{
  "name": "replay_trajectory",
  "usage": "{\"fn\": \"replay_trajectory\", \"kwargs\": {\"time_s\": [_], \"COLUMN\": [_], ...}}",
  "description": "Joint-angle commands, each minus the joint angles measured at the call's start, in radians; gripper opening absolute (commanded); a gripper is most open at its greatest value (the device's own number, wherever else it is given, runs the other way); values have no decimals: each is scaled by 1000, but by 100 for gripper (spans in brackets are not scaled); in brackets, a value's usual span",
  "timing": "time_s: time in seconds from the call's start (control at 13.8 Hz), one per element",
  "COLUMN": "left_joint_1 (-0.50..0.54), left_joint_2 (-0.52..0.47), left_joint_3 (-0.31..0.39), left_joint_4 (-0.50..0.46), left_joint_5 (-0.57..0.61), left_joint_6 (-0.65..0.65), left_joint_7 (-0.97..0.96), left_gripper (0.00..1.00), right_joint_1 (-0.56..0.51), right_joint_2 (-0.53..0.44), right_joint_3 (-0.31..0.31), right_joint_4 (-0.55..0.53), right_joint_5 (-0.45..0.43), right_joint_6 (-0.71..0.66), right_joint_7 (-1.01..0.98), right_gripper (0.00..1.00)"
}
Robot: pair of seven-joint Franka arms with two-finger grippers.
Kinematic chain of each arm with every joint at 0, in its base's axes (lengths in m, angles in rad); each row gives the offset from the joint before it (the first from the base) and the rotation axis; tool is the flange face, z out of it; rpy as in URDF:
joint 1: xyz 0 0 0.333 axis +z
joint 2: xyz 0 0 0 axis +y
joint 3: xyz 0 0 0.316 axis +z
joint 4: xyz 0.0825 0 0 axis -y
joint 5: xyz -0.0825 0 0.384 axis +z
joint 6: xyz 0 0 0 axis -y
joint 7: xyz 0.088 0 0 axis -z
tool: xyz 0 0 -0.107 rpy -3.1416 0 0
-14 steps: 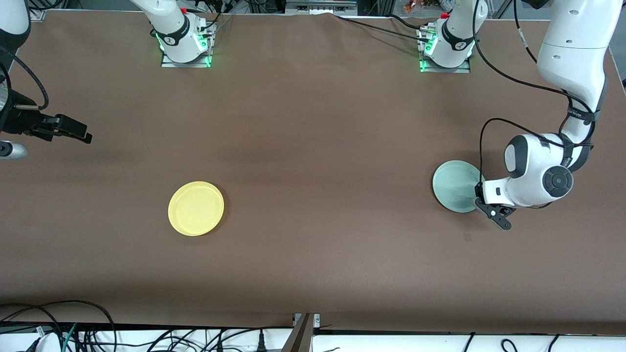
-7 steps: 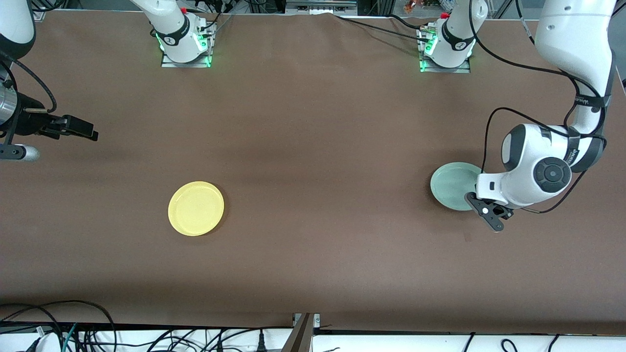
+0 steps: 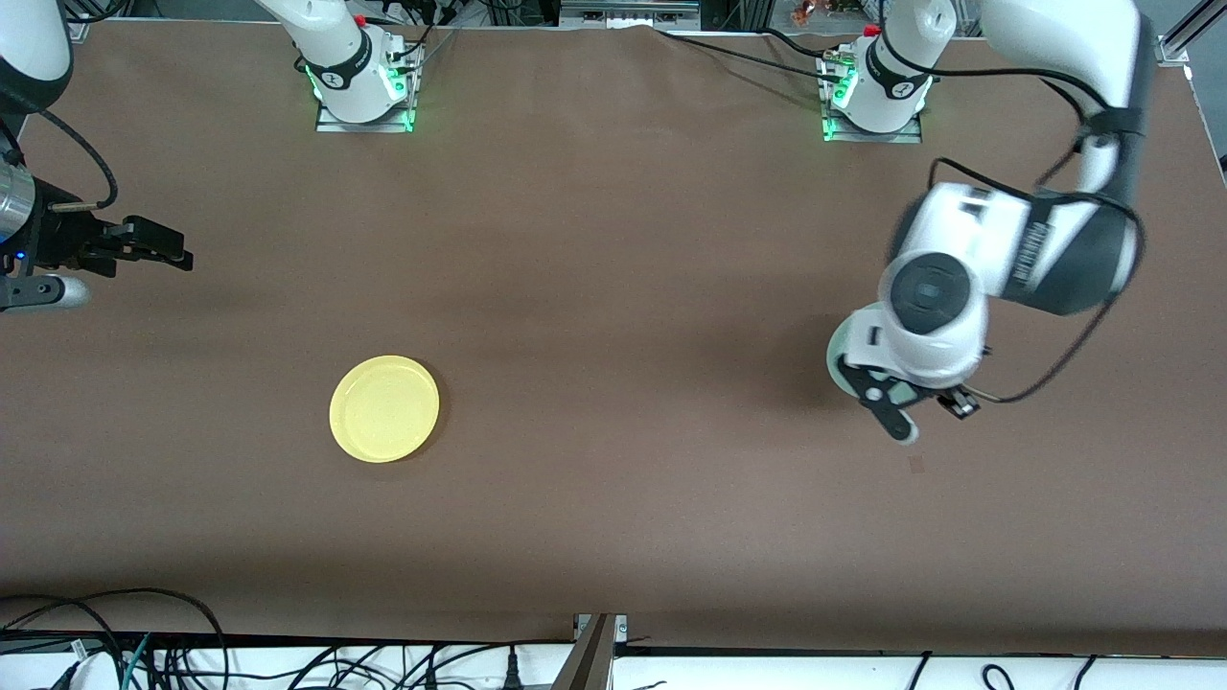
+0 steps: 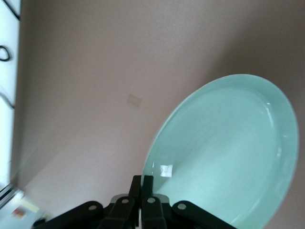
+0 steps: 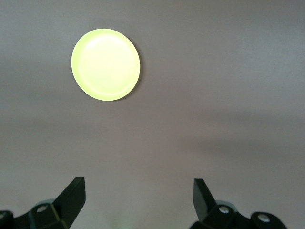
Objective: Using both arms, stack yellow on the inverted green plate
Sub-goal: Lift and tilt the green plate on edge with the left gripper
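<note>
The yellow plate [image 3: 384, 408] lies rim up on the brown table, toward the right arm's end; it also shows in the right wrist view [image 5: 106, 64]. My left gripper [image 3: 896, 417] is shut on the rim of the pale green plate [image 4: 224, 152] and holds it tilted above the table, its hollow side toward the wrist camera. In the front view only a sliver of the green plate [image 3: 836, 369] shows beside the left wrist. My right gripper [image 3: 158, 251] is open and empty in the air at the right arm's end of the table [image 5: 138, 186].
A small pale mark [image 3: 915, 465] lies on the table [image 3: 613, 287] close to the left gripper, nearer the front camera. Both arm bases [image 3: 359, 86] stand along the table's edge farthest from the front camera. Cables run along the nearest edge.
The left wrist has turned and swung over the green plate, lifting and tilting it in its grip. The right gripper has barely shifted. The yellow plate has not moved.
</note>
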State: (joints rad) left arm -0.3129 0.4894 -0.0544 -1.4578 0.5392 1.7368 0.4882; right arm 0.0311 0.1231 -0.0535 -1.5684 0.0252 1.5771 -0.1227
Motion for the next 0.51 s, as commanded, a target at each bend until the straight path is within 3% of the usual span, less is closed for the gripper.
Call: {"fn": "replay_trajectory", "kwargs": {"time_s": [0.0,0.43], "left_joint_1": [-186,-491], "left_joint_2": [40,198], "left_joint_3": [19,27], "left_joint_4": [37,43], "left_joint_5": [172,419], "left_joint_6": [-120,-296], "left_joint_7": [-246,-811], "left_gripper": [0,0], "right_joint_1": [24,26], "right_joint_2": [-14,-30], "right_joint_3": [9,7], "right_joint_4": [4,-5], "right_joint_5": [-36,-36], "right_joint_6": [-11,-20], "right_joint_7": [-3,-5], "right_gripper": [100,100]}}
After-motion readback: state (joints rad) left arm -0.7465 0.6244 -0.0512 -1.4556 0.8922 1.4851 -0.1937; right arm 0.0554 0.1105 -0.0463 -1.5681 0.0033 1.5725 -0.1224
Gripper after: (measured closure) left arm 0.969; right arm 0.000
